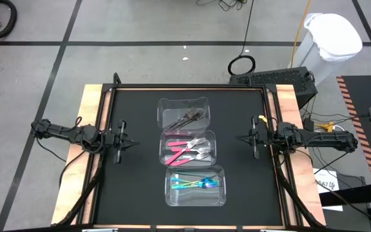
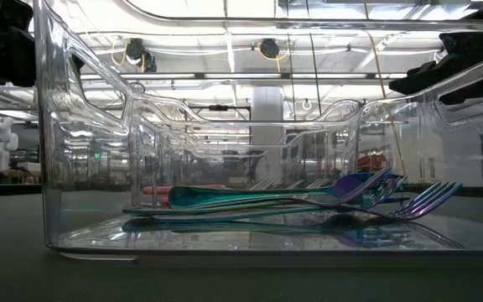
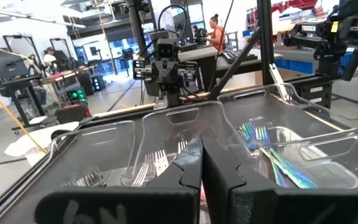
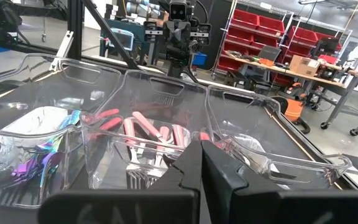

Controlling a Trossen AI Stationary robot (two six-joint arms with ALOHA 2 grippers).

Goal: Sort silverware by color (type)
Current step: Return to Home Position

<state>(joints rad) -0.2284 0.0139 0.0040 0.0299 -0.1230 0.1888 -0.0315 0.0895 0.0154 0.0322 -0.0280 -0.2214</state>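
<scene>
Black mat [image 1: 134, 193] covers the table, and three clear bins stand on it in a column down the centre, end to end. Well to the left of the middle bin [image 1: 163, 147], the left gripper [image 1: 133, 143] hangs near the mat's edge, pointing inward. Its wrist view shows the two fingers pressed together with nothing between them. The middle bin holds the pink forks [image 1: 187, 151] — handles left, tines right. Beyond it, the far bin [image 1: 160, 109] carries the grey forks [image 1: 189, 116]. On its near side, the near bin [image 1: 167, 193] holds the blue forks [image 1: 197, 183], which the low view shows lying flat in a loose stack. No fork shows loose on the mat, so each colour seems housed and the sorting looks finished. Well to the right of the middle bin, the right gripper [image 1: 242, 137] mirrors its partner — fingers closed on nothing, aimed inward. Both arms sit apart from the bins, which reads as a resting pose that leaves the column unobstructed.
</scene>
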